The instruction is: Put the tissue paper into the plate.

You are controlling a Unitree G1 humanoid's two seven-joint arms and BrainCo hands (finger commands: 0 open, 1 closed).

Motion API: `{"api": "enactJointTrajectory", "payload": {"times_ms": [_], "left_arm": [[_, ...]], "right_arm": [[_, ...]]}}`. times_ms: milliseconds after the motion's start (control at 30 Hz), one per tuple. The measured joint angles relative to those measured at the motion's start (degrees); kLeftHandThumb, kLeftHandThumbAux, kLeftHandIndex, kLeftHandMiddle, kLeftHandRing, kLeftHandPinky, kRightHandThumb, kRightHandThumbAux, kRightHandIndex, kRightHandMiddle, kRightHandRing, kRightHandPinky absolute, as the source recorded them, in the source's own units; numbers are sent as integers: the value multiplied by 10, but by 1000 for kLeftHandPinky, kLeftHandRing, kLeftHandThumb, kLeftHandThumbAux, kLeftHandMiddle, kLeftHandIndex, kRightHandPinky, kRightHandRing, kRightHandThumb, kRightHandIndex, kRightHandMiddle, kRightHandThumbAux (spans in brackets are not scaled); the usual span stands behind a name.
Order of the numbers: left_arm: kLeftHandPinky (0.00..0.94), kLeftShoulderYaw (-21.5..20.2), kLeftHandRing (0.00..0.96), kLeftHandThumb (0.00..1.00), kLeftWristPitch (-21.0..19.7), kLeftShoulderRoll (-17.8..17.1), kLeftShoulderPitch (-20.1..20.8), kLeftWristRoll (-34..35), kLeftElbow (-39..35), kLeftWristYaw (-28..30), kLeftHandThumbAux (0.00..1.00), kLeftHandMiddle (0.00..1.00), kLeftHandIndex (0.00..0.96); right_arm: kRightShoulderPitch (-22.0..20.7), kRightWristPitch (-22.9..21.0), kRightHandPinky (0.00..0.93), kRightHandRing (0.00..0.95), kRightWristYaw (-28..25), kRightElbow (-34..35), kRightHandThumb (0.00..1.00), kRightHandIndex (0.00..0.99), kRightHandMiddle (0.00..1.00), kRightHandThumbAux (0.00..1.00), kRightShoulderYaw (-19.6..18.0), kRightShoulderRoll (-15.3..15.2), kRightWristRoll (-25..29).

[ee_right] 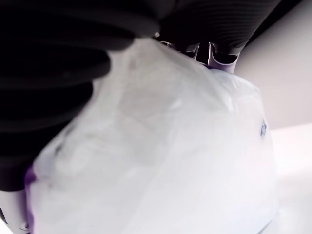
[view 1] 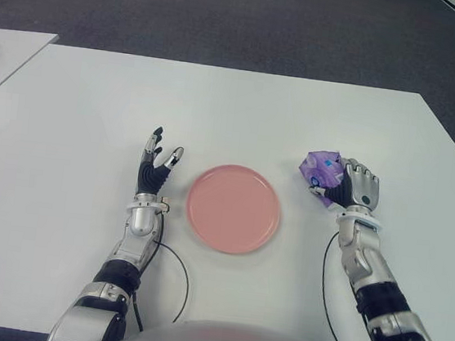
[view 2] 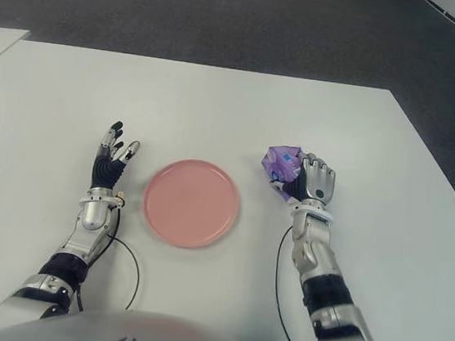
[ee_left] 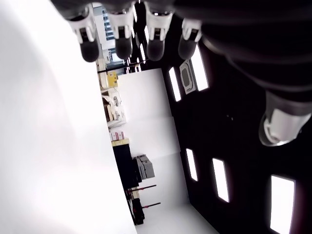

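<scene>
The right hand (view 1: 355,188) is gripping the tissue pack (view 1: 321,168), its fingers curling around the purple packet so that most of it is showing on the side facing the pink plate (view 1: 233,208). The pack is sitting to the right of the plate, near it but clearly apart, and it is hard to tell whether it is lifted off the white bench (view 1: 218,112) or touching it. The grasp looks settled, so the carry toward the plate is probably the step in hand; holding the packet from its outer side is leaving the way to the dish free. The plate is lying bare between the two hands, nothing in it yet. The left hand (view 1: 155,167) is showing just left of the plate, fingers spread and holding nothing, likely keeping clear of the drop spot. In the right wrist view the pale wrapper (ee_right: 161,161) is filling nearly the whole frame, pressed under dark fingers (ee_right: 58,73), so the thumb's contact and the packet's underside are hidden.
</scene>
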State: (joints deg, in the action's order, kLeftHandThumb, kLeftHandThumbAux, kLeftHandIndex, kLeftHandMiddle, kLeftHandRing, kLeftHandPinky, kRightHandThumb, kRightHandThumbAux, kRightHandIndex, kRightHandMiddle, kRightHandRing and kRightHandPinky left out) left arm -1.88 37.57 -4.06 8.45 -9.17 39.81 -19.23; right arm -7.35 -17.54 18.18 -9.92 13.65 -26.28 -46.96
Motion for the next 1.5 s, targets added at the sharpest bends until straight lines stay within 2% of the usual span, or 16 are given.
{"api": "enactJointTrajectory", "payload": {"times_ms": [67,167,300,533,767,1067,1200,1367,1500], "left_arm": [[0,0,0,0,0,-1,0,0,0,0,455,0,0],[0,0,0,0,0,-1,0,-1,0,0,455,0,0],[0,0,0,0,0,-1,1,-3,0,0,454,0,0],[0,0,0,0,-3,-1,1,-4,0,0,450,0,0],[0,0,0,0,-6,0,3,-5,0,-1,447,0,0],[0,0,0,0,-12,1,3,-6,-1,-2,442,0,0],[0,-1,0,0,-12,0,3,-5,0,-2,439,0,0],[0,0,0,0,-12,1,3,-5,0,-2,431,0,0],[0,0,0,0,-12,1,4,-5,0,-2,430,0,0]], "right_arm": [[16,-22,842,844,-31,52,855,393,524,679,-7,10,4],[28,-23,845,846,-45,80,855,394,522,679,-15,18,13],[33,-22,846,847,-48,84,855,395,525,679,-21,19,17],[24,-32,829,851,-32,171,856,399,535,678,-62,49,19],[1,22,832,853,16,206,856,399,535,678,-84,71,35],[-32,86,848,861,40,185,857,403,539,677,-105,58,43],[-48,93,846,861,40,190,857,404,540,676,-98,60,36],[-53,99,841,858,37,220,856,403,537,677,-75,78,31],[-47,138,840,859,38,235,856,403,536,677,-52,98,36]]}}
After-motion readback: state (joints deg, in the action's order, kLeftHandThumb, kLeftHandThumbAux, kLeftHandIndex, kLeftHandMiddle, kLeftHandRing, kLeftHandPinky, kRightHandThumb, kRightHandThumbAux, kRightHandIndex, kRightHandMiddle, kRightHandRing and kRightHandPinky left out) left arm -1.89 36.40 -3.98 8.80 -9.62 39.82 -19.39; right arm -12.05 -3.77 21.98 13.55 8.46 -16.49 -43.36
